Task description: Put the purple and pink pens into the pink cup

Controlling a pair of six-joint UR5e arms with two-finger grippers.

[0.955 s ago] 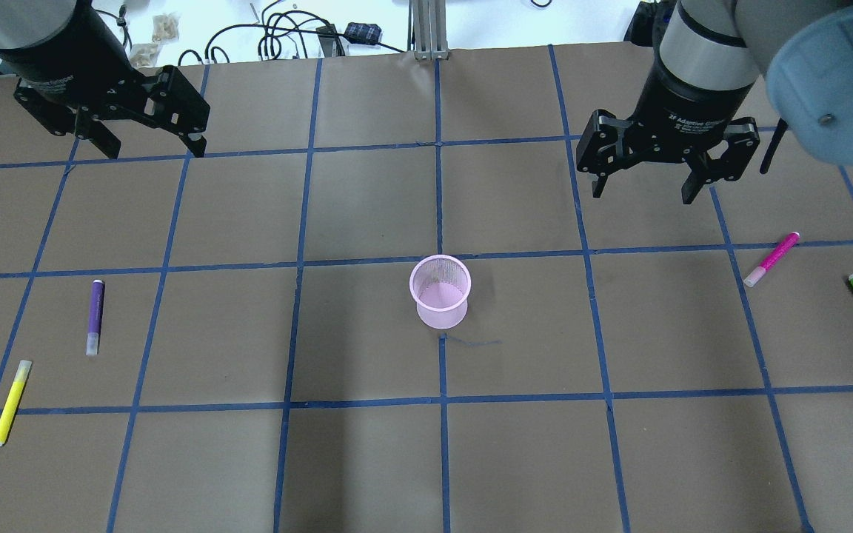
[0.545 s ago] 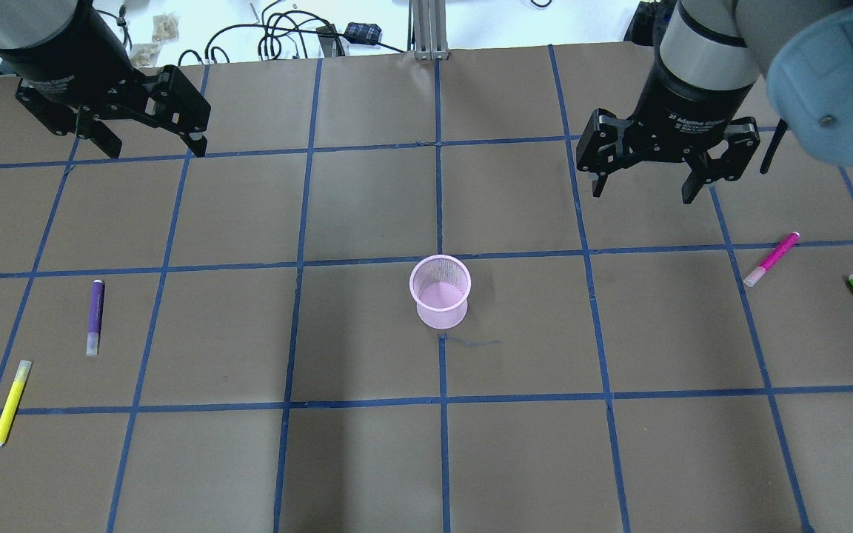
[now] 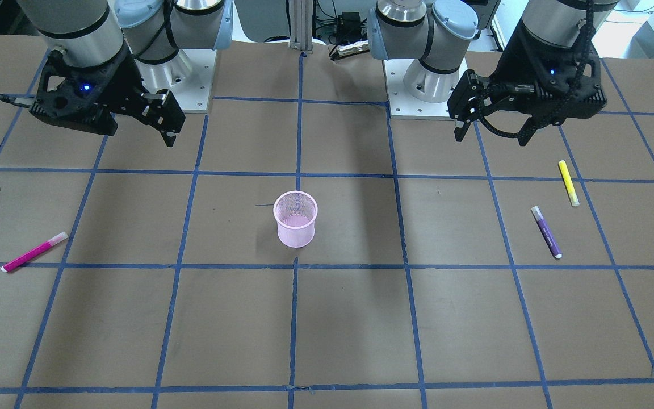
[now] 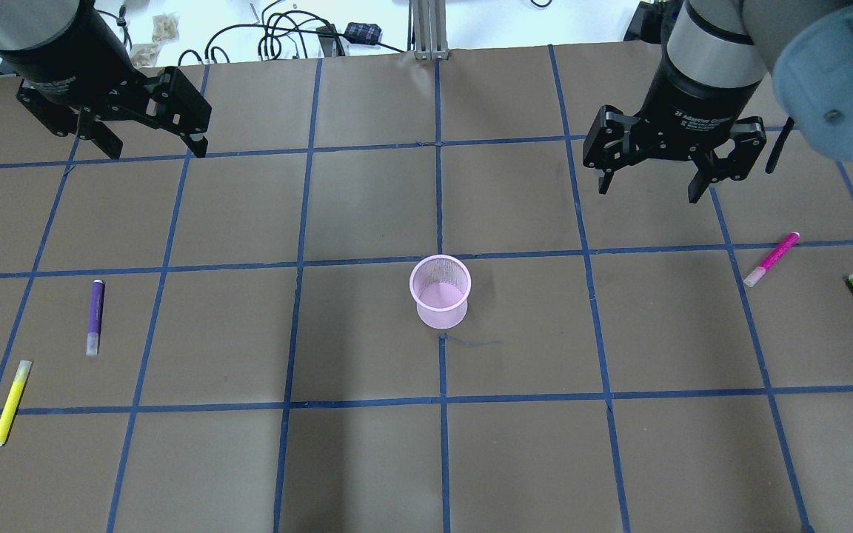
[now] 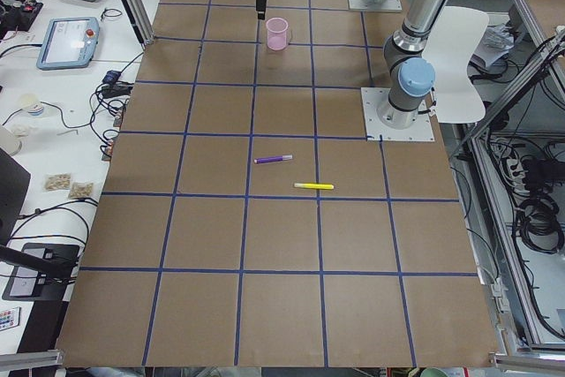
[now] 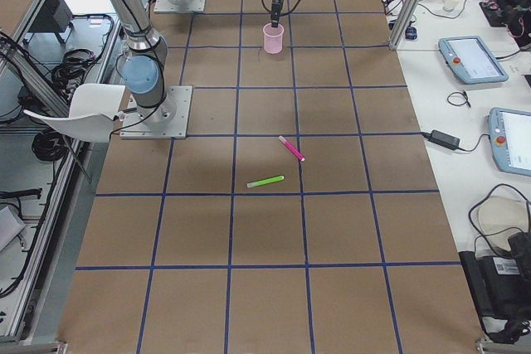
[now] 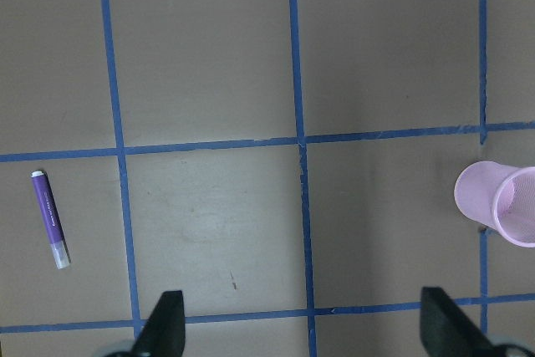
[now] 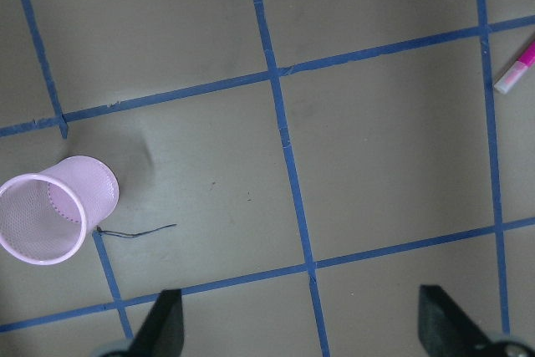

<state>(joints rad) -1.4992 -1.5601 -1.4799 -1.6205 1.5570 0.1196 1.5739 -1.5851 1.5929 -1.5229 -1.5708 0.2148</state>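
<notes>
While spread wide, left gripper (image 4: 154,152) and right gripper (image 4: 649,192) are held aloft. Purple pen (image 4: 95,317) and pink pen (image 4: 771,259) are laid flat.

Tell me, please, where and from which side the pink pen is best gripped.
Probably at mid-barrel, from straight above. The pink pen lies flat on the table, slanted, with nothing touching it, so the open right gripper would likely need turning to close across the narrow barrel.
</notes>
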